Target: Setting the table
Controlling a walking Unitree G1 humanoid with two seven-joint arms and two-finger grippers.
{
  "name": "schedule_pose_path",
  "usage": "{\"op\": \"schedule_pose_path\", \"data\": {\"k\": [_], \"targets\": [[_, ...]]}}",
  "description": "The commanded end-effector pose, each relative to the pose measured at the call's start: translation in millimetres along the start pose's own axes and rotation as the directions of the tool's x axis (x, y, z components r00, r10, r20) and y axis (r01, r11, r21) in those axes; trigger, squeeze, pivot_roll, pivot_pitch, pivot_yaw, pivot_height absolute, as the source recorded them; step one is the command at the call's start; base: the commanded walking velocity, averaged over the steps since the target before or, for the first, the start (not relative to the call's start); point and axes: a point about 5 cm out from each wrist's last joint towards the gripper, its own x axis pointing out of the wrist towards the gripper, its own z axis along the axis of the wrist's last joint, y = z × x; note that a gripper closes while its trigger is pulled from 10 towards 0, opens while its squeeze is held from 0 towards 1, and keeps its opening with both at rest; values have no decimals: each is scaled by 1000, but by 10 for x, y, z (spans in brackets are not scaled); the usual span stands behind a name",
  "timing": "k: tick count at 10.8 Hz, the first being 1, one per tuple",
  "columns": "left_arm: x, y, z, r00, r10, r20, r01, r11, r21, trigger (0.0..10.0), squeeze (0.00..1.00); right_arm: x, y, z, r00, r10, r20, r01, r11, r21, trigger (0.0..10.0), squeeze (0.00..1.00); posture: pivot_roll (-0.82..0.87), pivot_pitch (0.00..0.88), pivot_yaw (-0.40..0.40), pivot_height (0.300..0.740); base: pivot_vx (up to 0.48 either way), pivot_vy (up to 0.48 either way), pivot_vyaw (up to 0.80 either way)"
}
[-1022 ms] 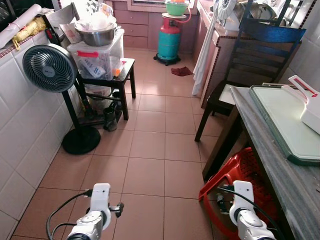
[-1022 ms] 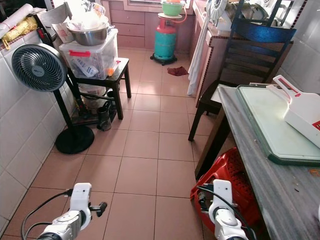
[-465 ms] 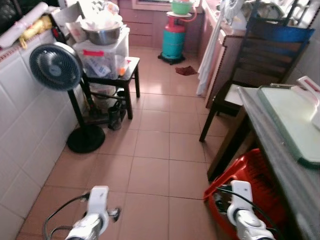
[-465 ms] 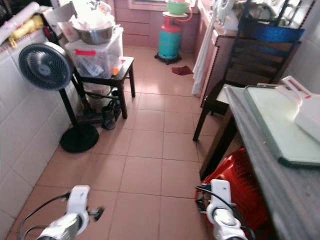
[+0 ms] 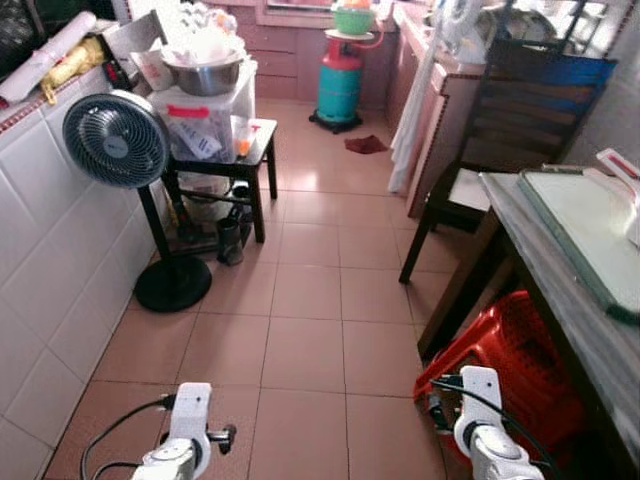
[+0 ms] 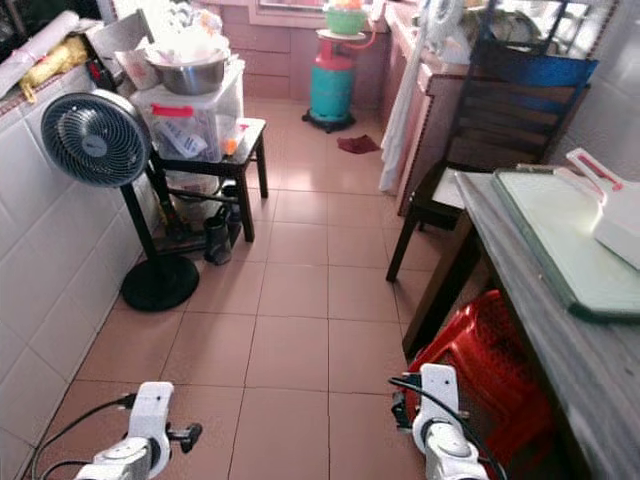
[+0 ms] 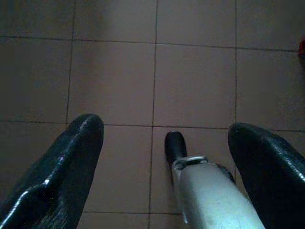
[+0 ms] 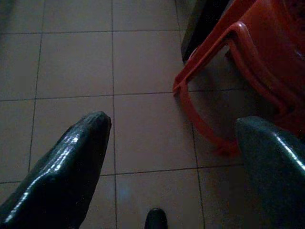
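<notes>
Fingers [image 7: 57,181] of your left gripper [image 7: 167,176] and right gripper [image 8: 171,176] are hanging spread and empty while, at two o'clock on the desk [image 6: 560,340], the stiff, probably light green tray [image 6: 560,245] is inviting a rim grasp.

Red stool [image 5: 520,360], teal gas cylinder [image 5: 339,85], pink floor tiles [image 5: 300,300].

Grey-topped table [image 6: 560,330], green-rimmed tray [image 6: 560,245] aboard

To my left I see a standing fan [image 5: 116,140] against the tiled wall, beside a dark stool [image 5: 222,166] bearing a plastic box [image 5: 204,116] and steel bowl [image 5: 203,72]; a teal gas cylinder [image 5: 340,82] stands well beyond
</notes>
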Motion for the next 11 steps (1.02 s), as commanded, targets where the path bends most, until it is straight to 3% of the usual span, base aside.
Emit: {"op": "schedule_pose_path", "data": {"k": [1, 11], "targets": [[2, -9, 1, 1000, -3, -7, 3, 1000, 18, 10000, 0, -3, -21, -9, 1000, -7, -2, 7, 1000, 9, 10000, 0, 36, 0, -22, 740, 0, 341, 0], [-3, 35, 11, 1000, 6, -9, -6, 998, 69, 10000, 0, -1, 22, 3, 1000, 11, 10, -11, 1000, -19, 10000, 0, 36, 0, -11, 740, 0, 435, 0]]}}
